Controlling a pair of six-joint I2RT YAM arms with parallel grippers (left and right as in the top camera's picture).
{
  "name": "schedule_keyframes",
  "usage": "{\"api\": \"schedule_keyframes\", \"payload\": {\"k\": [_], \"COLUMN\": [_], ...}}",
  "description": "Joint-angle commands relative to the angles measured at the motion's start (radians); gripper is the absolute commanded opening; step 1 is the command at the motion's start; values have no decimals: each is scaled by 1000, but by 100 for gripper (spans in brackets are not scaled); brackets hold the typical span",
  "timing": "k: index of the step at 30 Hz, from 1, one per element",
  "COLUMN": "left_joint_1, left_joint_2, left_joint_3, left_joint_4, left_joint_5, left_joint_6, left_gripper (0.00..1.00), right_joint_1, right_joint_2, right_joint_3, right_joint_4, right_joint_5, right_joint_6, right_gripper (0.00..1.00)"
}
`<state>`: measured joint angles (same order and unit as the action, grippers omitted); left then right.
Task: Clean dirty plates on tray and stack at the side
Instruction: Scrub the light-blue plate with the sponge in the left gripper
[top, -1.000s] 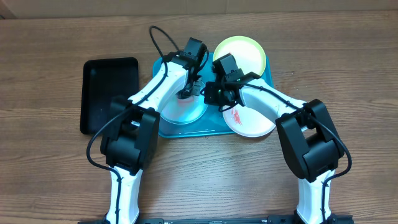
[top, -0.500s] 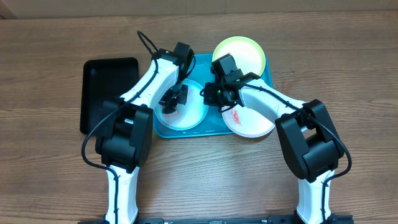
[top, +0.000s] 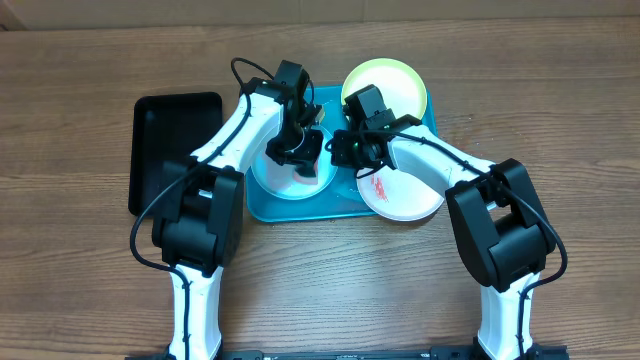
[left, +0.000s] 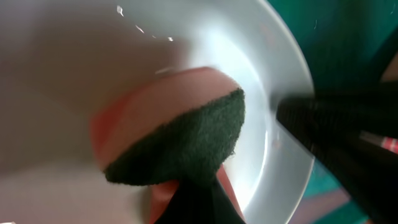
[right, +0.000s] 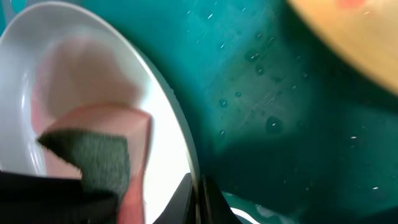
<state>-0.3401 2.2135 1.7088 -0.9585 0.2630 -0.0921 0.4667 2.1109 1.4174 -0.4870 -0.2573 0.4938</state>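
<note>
Clamps sponge (left: 180, 143) in left jaws against light blue plate (top: 275, 180), pinches its rim with right jaws, inside crowded tray (top: 335, 206)

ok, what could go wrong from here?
1. The right gripper pinches the light blue plate only at its rim; scrubbing pressure from the sponge could twist it loose.
2. The left gripper works right beside the right one; they could collide.
3. The white plate, red-smeared, overhangs the tray rim under the right arm; a knock could tip it.
</note>
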Motion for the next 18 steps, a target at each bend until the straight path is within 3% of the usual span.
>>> {"api": "schedule_keyframes", "payload": {"k": [1, 5, 8, 13, 16, 18], "left_joint_1": [-14, -13, -13, -16, -16, -16], "left_joint_2": [37, 37, 37, 37, 37, 37], "left_joint_3": [-3, -3, -2, -2, -2, -2], "left_joint_4": [44, -5, -76, -173, -211, -209], "left_joint_5": [-186, -578, -710, -680, -521, -340], "left_joint_6": [-175, -454, -583, -578, -445, -304], "left_gripper": [4, 4, 4, 4, 4, 4], "right_joint_1": [2, 2, 2, 2, 2, 2], "right_joint_2": [-6, -6, -6, -6, -6, -6], "right_joint_3": [2, 2, 2, 2, 2, 2], "right_joint_4": [10, 10, 10, 11, 11, 13], "right_joint_5": [-37, -37, -36, -37, -36, -37], "right_joint_6": [9, 9, 9, 9, 9, 9], "right_gripper": [4, 4, 4, 3, 4, 4]}}
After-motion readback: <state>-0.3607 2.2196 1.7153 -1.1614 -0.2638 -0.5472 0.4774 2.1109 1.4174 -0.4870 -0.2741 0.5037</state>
